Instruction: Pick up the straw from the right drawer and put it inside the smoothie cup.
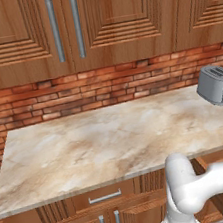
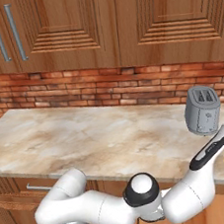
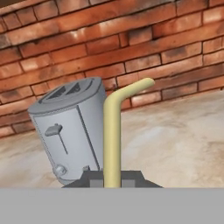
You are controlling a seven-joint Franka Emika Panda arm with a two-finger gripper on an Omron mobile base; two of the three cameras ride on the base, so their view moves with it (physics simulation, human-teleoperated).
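Gripper (image 3: 112, 180) is closed tight on the straw (image 3: 113, 131), fingertips just poking up at the bottom of hand view w/ the straw rising between them. Straw is pale yellow, stem upright in that view, top bent over to the right. So the straw is in the hand, up above counter level.

Right behind the straw in hand view: grey toaster (image 3: 70, 131), lever and knob on the facing side, slots on top; it looks tilted there, i.e. camera roll. Straw stem overlaps the toaster's right edge in that view; can't tell how close they really are. Behind both: marble counter (image 3: 175, 135) & brick wall (image 3: 109, 39).

Right base view: white arm (image 2: 121, 207) runs low across the front, forearm climbing at right edge toward the toaster (image 2: 202, 109). A bit of yellow shows at the far right edge next to the wrist; too little to tell what it is.

Left base view: toaster (image 1: 216, 84) sits at right end of counter (image 1: 97, 141), near the wall. Wood upper cabinets (image 1: 65, 24) w/ metal handles above. A closed drawer front (image 1: 103, 196) w/ handle under counter edge.
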